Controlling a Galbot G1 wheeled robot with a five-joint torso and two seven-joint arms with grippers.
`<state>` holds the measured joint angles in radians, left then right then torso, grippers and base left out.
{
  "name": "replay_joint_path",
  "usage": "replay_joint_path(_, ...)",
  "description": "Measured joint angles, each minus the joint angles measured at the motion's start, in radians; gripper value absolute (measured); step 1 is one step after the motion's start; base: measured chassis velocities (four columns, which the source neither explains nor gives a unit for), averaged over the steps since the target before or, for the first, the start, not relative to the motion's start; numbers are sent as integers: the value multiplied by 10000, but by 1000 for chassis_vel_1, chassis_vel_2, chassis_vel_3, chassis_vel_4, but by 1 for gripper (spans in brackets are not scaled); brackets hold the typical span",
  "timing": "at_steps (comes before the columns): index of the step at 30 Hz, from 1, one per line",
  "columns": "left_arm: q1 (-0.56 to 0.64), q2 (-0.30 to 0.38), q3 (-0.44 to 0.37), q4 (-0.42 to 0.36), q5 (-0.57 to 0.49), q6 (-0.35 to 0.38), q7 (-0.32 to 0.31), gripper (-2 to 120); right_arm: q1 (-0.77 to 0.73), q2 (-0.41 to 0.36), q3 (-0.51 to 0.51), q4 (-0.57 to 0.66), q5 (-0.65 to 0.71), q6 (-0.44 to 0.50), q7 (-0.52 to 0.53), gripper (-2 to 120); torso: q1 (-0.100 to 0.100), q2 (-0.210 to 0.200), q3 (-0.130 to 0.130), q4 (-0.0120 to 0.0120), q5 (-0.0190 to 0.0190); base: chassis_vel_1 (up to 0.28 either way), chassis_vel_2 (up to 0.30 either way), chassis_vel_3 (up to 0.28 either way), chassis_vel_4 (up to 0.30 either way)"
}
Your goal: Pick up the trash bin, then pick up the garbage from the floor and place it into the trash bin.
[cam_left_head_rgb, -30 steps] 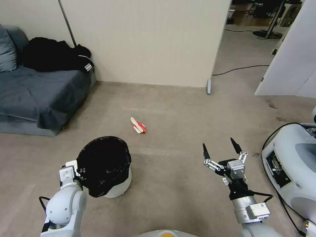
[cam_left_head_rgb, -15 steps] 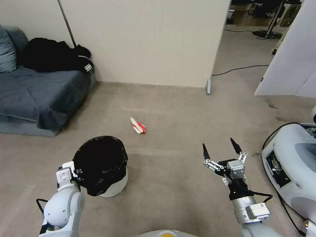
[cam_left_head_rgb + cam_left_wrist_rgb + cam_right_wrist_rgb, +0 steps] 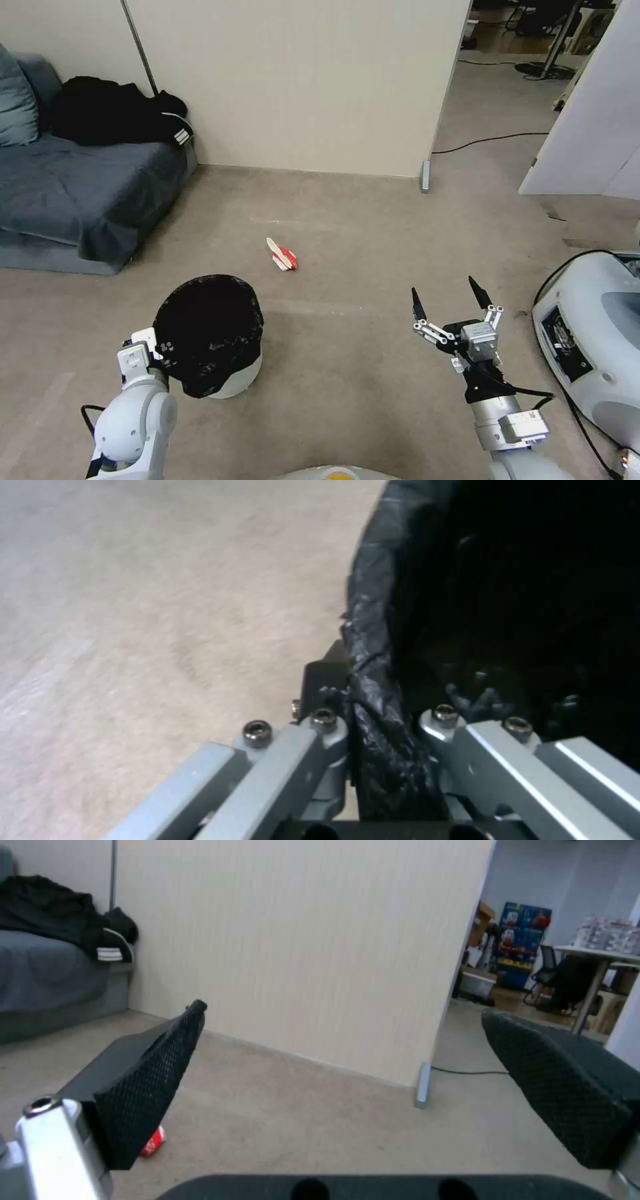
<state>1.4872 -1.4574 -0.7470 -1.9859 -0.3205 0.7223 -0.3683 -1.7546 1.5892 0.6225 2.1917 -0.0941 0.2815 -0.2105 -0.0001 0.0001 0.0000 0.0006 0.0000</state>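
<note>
The trash bin (image 3: 237, 377), a white bucket with a black bag over its rim, is at the lower left in the head view. My left gripper (image 3: 159, 347) is shut on its near-left rim. In the left wrist view, that gripper (image 3: 380, 700) pinches the bag-covered rim (image 3: 373, 645) with one finger outside and one inside. The garbage in sight is a red-and-white packet (image 3: 281, 255) lying on the floor beyond the bin; a red bit of it (image 3: 153, 1142) peeks out behind a finger. My right gripper (image 3: 445, 293) hangs open and empty over bare floor at the lower right, its fingers (image 3: 153, 1075) spread wide.
A grey sofa (image 3: 73, 193) with black clothes (image 3: 113, 117) stands at the left. A beige partition wall (image 3: 300, 80) runs across the back, with a doorway and a floor cable (image 3: 487, 141) to its right. A white machine (image 3: 593, 333) with cables sits at the right edge.
The left gripper and the bin swung slightly left, then a little back to the right. The whole view shifted slightly. The right gripper and the packet stayed put.
</note>
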Motion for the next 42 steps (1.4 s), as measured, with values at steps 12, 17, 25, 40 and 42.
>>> replay_joint_path(12,628,186,327,-3203,-240,-164,219,1,261,74,-202,16,-475,419,251,100,1,-2,2,-9,1,0,0,0,0)
replay_joint_path(17,1228,331,388,-4221,9,-190,538,1,210,79,-372,375,-349,473,372,100,1,-2,1,-5,0,0,0,0,0)
replay_joint_path(25,2402,154,715,-5063,1129,-499,1210,1,153,4,-483,465,366,794,405,100,1,-2,0,-6,1,0,0,0,0)
replay_joint_path(40,2820,-166,759,-5081,1940,-828,1375,1,240,-19,-505,252,363,746,339,100,0,-2,0,-6,1,0,0,0,0)
replay_joint_path(42,2815,-170,757,-5061,1956,-833,1385,1,246,-23,-505,241,365,739,336,100,1,-2,0,-6,0,0,0,0,0)
